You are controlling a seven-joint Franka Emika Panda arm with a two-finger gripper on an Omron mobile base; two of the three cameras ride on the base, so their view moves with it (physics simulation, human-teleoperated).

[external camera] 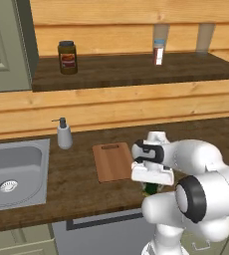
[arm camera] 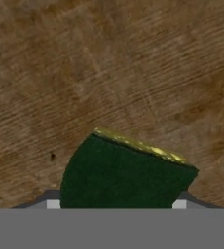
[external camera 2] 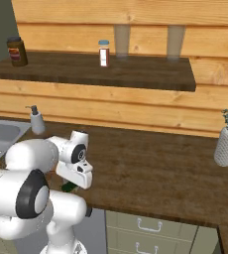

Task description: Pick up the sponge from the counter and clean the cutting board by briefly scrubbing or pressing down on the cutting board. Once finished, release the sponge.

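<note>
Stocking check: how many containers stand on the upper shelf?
4: a dark jar at the shelf's left end, a small white-and-red bottle farther right, and two grey glasses at the back. None seems hidden.

The sponge [arm camera: 126, 175] is a small block with a dark green face and a yellow layer along one edge. In the hand view it sits close up and tilted over the dark wood-grain tabletop [arm camera: 109, 73]. From the left base view, a bit of green shows just right of the board's near corner. The board [external camera: 112, 161] lies flat on the tabletop right of the sink: light brown, rounded corners, handle slot at its far short edge.
</note>
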